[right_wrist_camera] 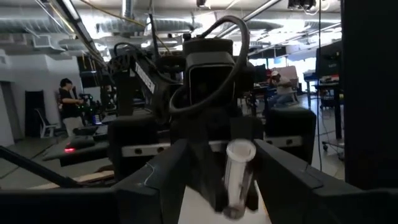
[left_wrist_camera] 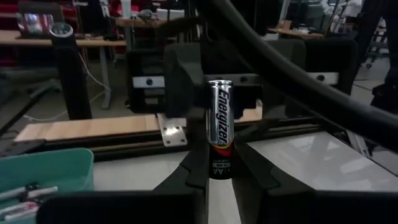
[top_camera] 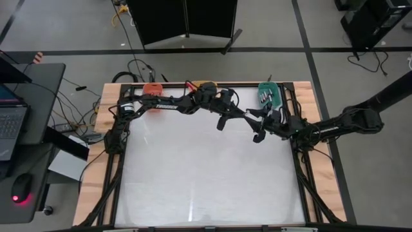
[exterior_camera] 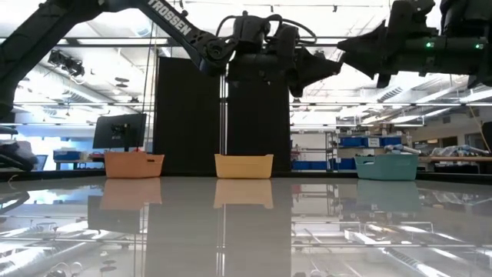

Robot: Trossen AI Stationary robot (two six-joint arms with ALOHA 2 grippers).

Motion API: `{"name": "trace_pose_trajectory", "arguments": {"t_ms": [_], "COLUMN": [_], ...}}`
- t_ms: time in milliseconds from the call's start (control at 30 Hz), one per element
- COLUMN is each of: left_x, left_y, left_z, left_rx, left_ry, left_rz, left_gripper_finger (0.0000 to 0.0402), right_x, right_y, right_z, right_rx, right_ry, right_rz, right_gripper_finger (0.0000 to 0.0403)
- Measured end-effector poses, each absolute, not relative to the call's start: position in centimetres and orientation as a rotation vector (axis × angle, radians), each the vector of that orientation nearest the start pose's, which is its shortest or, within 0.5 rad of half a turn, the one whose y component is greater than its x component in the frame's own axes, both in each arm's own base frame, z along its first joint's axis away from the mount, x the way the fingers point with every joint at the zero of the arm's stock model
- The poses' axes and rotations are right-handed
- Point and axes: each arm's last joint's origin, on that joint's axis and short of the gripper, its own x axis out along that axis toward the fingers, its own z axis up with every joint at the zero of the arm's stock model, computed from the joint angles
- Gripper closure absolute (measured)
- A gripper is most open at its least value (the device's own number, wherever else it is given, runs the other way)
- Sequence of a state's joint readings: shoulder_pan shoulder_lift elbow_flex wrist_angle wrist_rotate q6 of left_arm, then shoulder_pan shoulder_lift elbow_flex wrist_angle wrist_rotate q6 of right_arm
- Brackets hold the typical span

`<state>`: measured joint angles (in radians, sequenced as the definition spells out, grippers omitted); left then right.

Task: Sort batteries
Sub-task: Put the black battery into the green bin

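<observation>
Facing each other above the far half of the table, the two arms meet claw to claw, well clear of the surface. Left claw: closed on a battery, a silver-and-black cell marked Energizer that stands upright between the fingers; in the high view this claw hangs near the middle of the far edge. Right claw: fingers spread wide to either side of the same cell, seen end-on as a pale cylinder; the view does not show whether they touch it. In the high view the right claw sits just beside the left one, toward the far right corner. Along the far edge stand three bins: an orange bin toward the left corner, a yellow bin at the middle, and a teal bin toward the right corner. The teal bin holds several more batteries.
</observation>
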<state>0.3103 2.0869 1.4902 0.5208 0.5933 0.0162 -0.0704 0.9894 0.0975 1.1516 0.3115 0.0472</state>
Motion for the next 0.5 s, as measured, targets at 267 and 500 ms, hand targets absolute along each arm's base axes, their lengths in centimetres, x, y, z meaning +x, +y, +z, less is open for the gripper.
{"name": "trace_pose_trajectory", "arguments": {"t_ms": [267, 500], "left_x": [46.21, 46.21], "left_y": [12.43, 12.47], "left_z": [24.04, 24.10], "left_rx": [-0.006, -0.002], "left_ry": [0.047, 0.041], "left_rz": [-0.291, -0.290], "left_gripper_finger": [0.0355, 0.0355], "right_x": [16.64, 16.61], "right_y": [-2.07, -2.08], "right_z": [19.62, 19.73], "right_rx": [0.054, 0.031], "right_ry": [-0.271, -0.277], "right_rz": [-0.377, -0.381], "right_gripper_finger": [0.0246, 0.0318]}}
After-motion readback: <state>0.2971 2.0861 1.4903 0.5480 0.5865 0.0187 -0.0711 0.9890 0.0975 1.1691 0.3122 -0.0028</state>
